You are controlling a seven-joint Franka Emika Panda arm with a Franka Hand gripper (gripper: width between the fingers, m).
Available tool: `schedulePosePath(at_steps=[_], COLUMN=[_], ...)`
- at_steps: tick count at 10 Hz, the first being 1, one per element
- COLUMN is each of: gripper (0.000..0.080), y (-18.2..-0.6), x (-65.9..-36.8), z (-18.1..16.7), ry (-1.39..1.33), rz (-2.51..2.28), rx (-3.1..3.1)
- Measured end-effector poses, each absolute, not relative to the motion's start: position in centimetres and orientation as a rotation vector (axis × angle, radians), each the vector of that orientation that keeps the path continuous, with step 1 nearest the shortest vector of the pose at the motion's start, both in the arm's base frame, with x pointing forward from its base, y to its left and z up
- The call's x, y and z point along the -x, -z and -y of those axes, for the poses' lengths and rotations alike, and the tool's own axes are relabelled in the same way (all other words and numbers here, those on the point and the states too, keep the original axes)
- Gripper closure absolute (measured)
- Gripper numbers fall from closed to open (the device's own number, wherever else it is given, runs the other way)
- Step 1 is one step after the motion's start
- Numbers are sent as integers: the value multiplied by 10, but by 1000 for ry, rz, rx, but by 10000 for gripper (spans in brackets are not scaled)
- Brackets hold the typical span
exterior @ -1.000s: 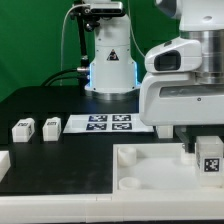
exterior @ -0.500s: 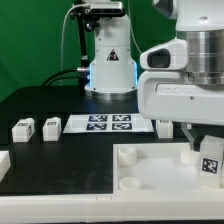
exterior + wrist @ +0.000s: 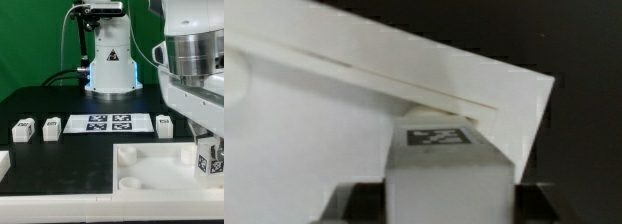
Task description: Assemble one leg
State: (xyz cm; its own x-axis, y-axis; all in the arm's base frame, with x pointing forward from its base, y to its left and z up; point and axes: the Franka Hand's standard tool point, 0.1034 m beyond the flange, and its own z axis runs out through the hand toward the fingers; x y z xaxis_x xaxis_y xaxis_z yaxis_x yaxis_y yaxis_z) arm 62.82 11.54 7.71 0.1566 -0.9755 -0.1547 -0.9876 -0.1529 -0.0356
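Note:
My gripper (image 3: 206, 152) is shut on a leg (image 3: 209, 162), a small white block with a black-and-white tag. It holds the leg slightly tilted at the large white square tray-like part's (image 3: 150, 165) corner on the exterior view's right. In the wrist view the leg (image 3: 452, 170) runs between my dark fingers (image 3: 363, 200), its tagged end against the tray part's (image 3: 331, 110) edge. I cannot tell whether its tip is seated in a socket. Three more legs lie on the black table: two at the exterior view's left (image 3: 23, 129) (image 3: 50, 126) and one further right (image 3: 165, 124).
The marker board (image 3: 110, 123) lies flat behind the tray part, in front of the arm's base (image 3: 108, 65). A white part's corner (image 3: 3, 160) shows at the left edge. The arm's white body fills the upper right of the exterior view.
The wrist has turned and the arm's body has shifted to the exterior view's left. The held leg is now tilted and slightly lower at the tray part's corner. The loose legs have not moved.

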Motion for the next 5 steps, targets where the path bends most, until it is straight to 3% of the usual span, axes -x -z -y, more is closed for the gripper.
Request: schedulePosePath(at_steps=[5], gripper=[501], y=[-75], x=[-626], z=[-117], ry=[-164], rz=[-2106], rx=[2154])
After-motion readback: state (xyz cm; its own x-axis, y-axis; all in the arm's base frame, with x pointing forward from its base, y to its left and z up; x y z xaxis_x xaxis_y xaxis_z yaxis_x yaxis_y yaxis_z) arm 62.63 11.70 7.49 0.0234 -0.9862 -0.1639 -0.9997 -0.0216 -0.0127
